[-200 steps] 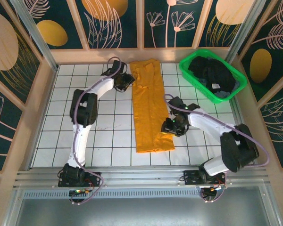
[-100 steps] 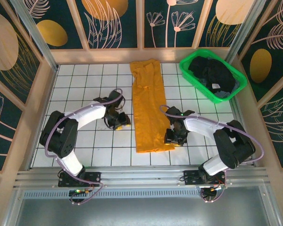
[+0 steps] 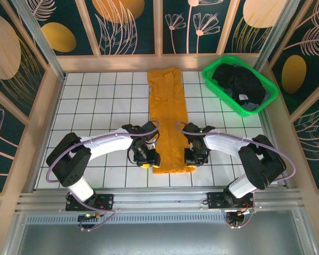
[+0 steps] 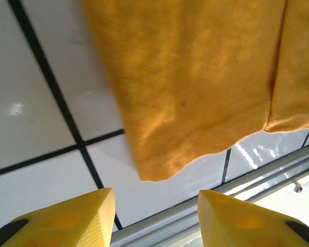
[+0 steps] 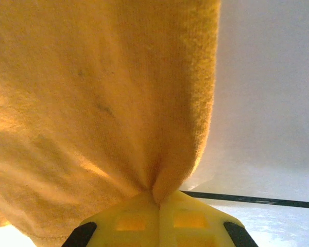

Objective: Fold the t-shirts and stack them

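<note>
The white tiled tabletop [image 3: 95, 106], ruled with dark grid lines, took up the floor of the walled cell. Down its middle lay the orange-yellow t-shirt [image 3: 169, 117], folded into a long narrow strip that ran from the far edge almost to the near edge. The cloth was plain, with no print or lettering on the parts that showed.

At the far right corner sat a green plastic basket [image 3: 208, 74], set at an angle and well apart from the strip. It held a heap of dark clothes [image 3: 239, 85]. A small pale patch among them was too small to read.

Both arms reached in to the near end of the strip, one on each side. The left hand [image 4: 155, 206] stood open just short of the near left corner of the cloth. Its yellow fingers [image 4: 67, 216] were spread apart with bare tile between them, and the hem lay just beyond the tips. The right hand [image 5: 158, 198] was closed on the near right edge of the t-shirt, with a pinch of cloth gathered into a crease where its two yellow fingers met.
</note>
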Action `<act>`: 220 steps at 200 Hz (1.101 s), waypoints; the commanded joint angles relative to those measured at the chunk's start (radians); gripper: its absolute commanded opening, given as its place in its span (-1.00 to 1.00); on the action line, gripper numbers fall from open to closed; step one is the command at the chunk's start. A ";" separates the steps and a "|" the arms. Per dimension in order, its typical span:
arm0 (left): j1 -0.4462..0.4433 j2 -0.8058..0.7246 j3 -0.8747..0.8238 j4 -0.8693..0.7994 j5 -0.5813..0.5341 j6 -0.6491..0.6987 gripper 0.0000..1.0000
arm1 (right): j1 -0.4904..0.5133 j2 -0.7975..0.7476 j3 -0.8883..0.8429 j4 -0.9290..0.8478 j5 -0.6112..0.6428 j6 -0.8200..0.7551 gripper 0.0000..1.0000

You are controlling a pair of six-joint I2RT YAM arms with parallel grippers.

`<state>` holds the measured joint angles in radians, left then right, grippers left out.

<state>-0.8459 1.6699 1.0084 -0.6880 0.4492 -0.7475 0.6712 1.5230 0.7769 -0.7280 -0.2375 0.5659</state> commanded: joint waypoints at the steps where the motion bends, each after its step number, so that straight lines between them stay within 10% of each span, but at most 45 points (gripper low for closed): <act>1: -0.024 0.036 -0.011 -0.006 0.026 -0.023 -0.06 | 0.031 -0.013 -0.036 0.007 -0.111 0.029 -1.00; 220: -0.035 0.024 -0.080 0.002 -0.076 -0.114 -0.08 | 0.056 -0.033 -0.047 0.021 -0.183 0.015 -1.00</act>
<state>-0.8772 1.6524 0.9218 -0.7372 0.3496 -0.8448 0.7109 1.5097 0.7429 -0.6952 -0.3893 0.5827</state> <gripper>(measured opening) 0.462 0.050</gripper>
